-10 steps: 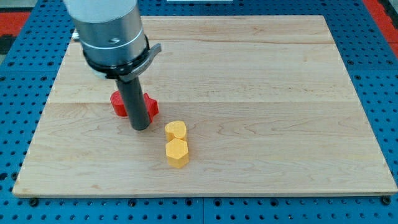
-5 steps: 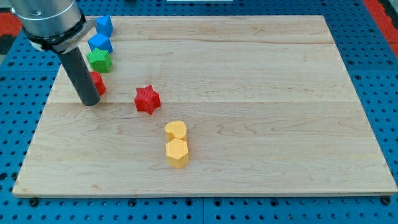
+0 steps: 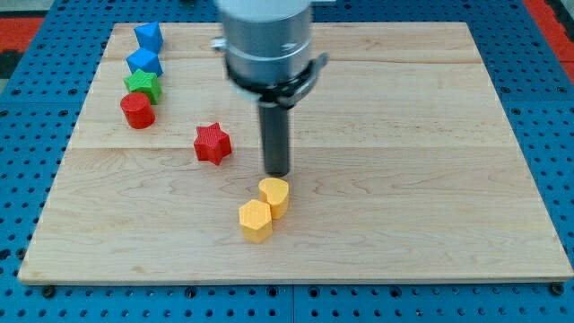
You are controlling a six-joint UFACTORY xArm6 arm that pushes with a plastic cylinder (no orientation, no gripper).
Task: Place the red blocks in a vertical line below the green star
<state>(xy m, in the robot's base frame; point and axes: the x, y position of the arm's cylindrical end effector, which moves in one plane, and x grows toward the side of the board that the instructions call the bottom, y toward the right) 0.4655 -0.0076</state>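
Note:
The green star lies near the view's top left. A red cylinder sits just below it, touching or nearly touching. A red star lies further right and lower, apart from both. My tip stands to the right of the red star, just above a yellow heart-like block.
Two blue blocks stand in a column above the green star. A yellow hexagon lies below and left of the yellow heart-like block, touching it. The wooden board fills most of the view.
My tip has moved from the red cylinder at the left across to the right of the red star. The upper yellow block has shifted right and down beside the hexagon.

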